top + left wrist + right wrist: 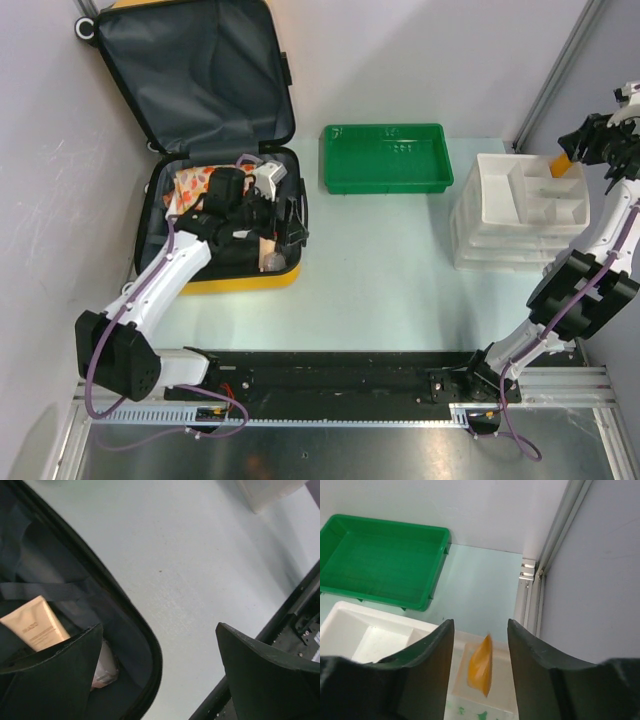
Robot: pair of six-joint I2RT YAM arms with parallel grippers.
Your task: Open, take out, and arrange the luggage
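Luggage [245, 280] is sitting wide open at the far left of the desk [390, 270], lid propped back against the wall, grey lining showing, bottom half stuffed with bits and pieces. Left end effector [157, 630] is down at the right edge of that bottom half, jaws spread all the way and gripping nothing. Its wrist cam shows one finger over the lining, the other out over bare desk, and a beige tube [37, 622] lying just inside the rim. Right end effector [481, 625] is way over at the far right, above the white organizer [500, 215], jaws apart, nothing pinched. An orange packet [480, 665], kinda blurry, shows in the gap below them, over a compartment. Green tray [385, 160] sits between luggage and organizer.
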